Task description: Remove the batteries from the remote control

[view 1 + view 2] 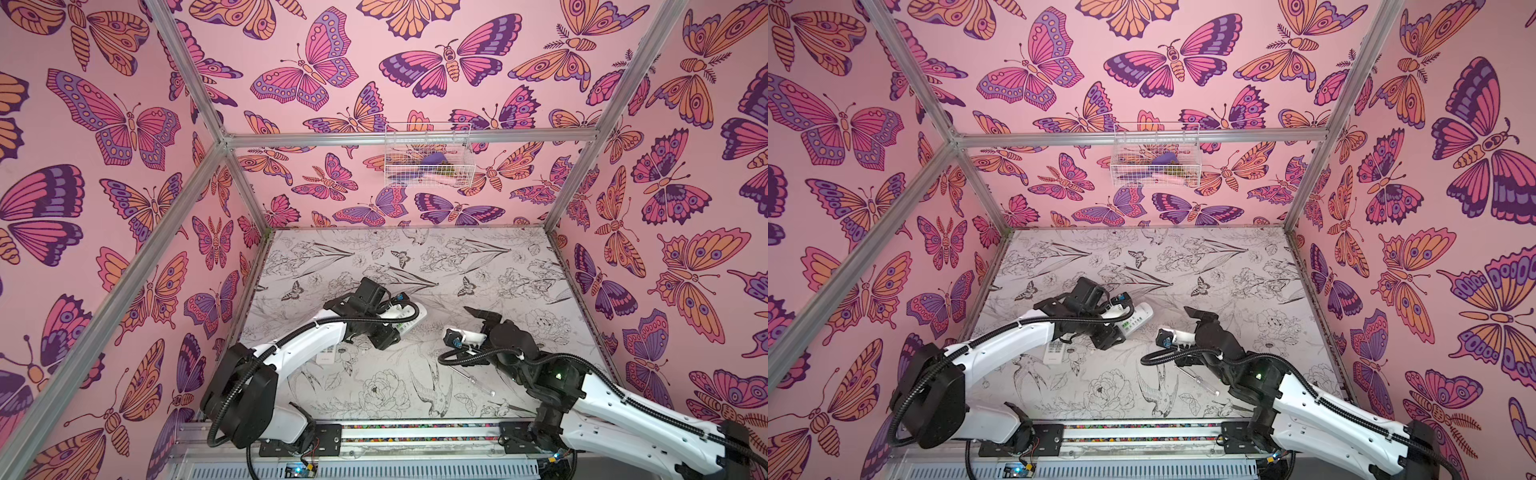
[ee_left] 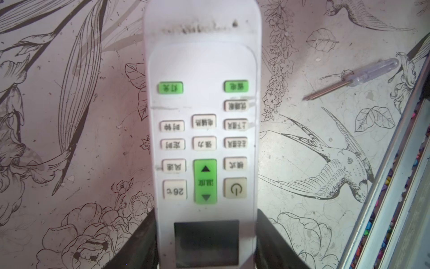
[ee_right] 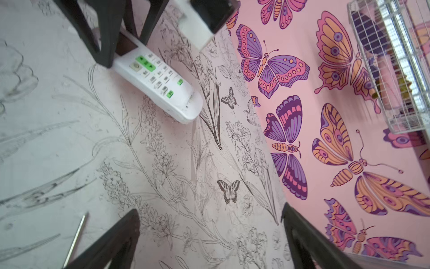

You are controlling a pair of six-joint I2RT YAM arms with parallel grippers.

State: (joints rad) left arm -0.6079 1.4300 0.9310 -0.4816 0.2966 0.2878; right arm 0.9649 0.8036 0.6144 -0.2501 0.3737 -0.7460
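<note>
My left pincer [image 2: 206, 244] grips the remote [image 2: 202, 116] by its screen end, buttons up, so the right pincer [image 3: 209, 216], open and empty opposite, can work it. I see no batteries; presumably they're inside.

one remote [image 2: 202, 116] plus a second remote [image 1: 328, 356], making two; one screwdriver [image 2: 356, 78]; one wire basket [image 1: 428, 124].

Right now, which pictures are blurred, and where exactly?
Left wrist view: the remote is soft, its button labels smeared, while the screwdriver is clearer. Right wrist view: the wire basket is fairly sharp; the table print is blurred at the left. Both top views: even light, no glare.
</note>
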